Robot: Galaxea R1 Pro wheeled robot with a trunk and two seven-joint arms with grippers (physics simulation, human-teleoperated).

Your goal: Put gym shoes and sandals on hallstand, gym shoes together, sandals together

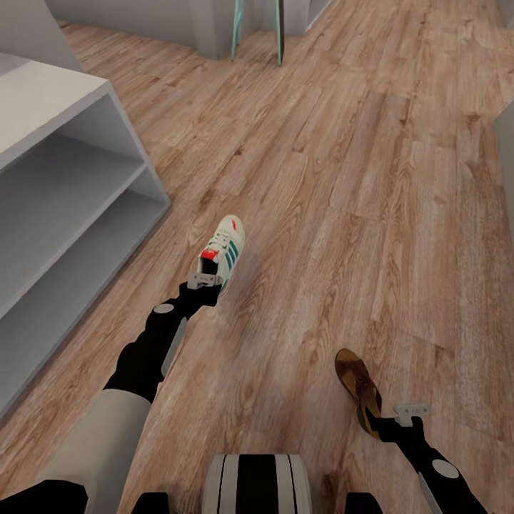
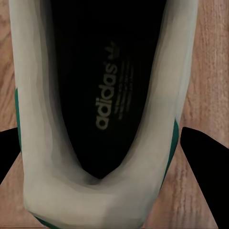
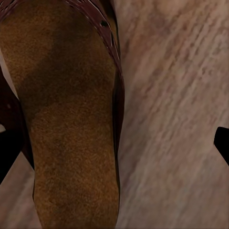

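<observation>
One white gym shoe (image 1: 227, 248) with green stripes and a red tongue patch is on the wood floor (image 1: 343, 178) near the hallstand (image 1: 71, 193). My left gripper (image 1: 212, 275) is at its heel. In the left wrist view the shoe's heel (image 2: 95, 95) sits between the black fingers (image 2: 205, 157), which touch both its sides, so my left gripper (image 2: 101, 148) is shut on it. A brown sandal (image 1: 358, 384) lies lower right. My right gripper (image 1: 376, 422) is over its heel end, open; the sandal (image 3: 71, 124) lies toward one finger (image 3: 9, 152) of my right gripper (image 3: 114, 143).
The hallstand's open grey tiers run along the left. Two teal furniture legs (image 1: 238, 28) stand at the far end by a grey wall base. A pale grey unit's edge (image 1: 505, 157) shows at the right. My own base (image 1: 257, 485) is at the bottom.
</observation>
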